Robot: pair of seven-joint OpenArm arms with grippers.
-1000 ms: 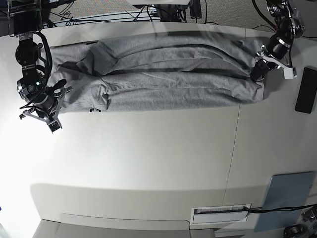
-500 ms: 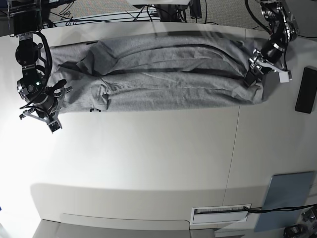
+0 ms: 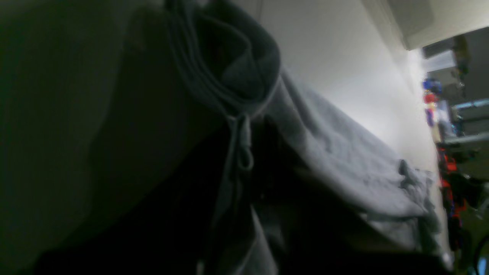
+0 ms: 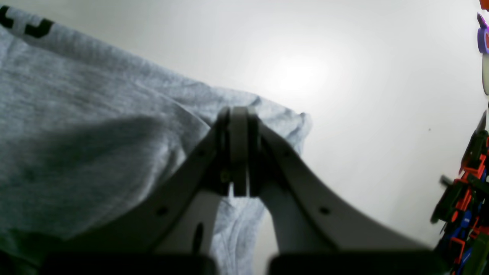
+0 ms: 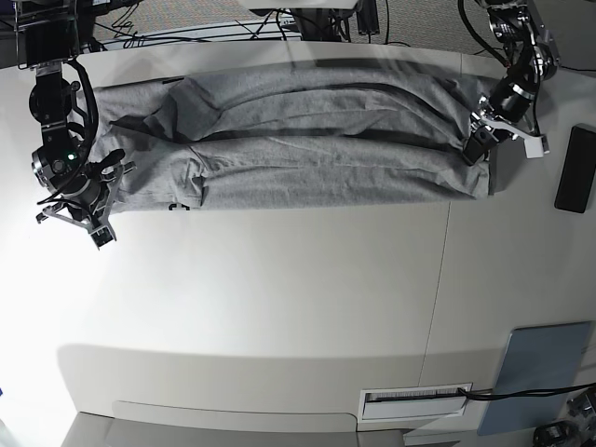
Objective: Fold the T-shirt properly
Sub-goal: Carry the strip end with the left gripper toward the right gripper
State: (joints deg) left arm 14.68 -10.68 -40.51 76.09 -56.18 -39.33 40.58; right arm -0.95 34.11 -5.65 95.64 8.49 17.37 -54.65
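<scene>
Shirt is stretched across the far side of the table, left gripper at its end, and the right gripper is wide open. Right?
Not quite. The right gripper is shut, as the right wrist view shows. The rest holds: the shirt lies across the table's far side, left gripper at its end.

A large heather-grey cotton T-shirt (image 5: 307, 140) lies on the matte off-white table top (image 5: 279, 298), its folds shaded darker charcoal. At the shirt's lower edge, a scrap of black block lettering (image 4: 36, 26) shows against the mottled grey knit. Right of the shirt sits a flat black rectangular device (image 5: 575, 169); well below that, a slate blue-grey panel (image 5: 538, 374). The arm linkages at both shirt ends are black, with black fingers (image 4: 290, 183).
</scene>
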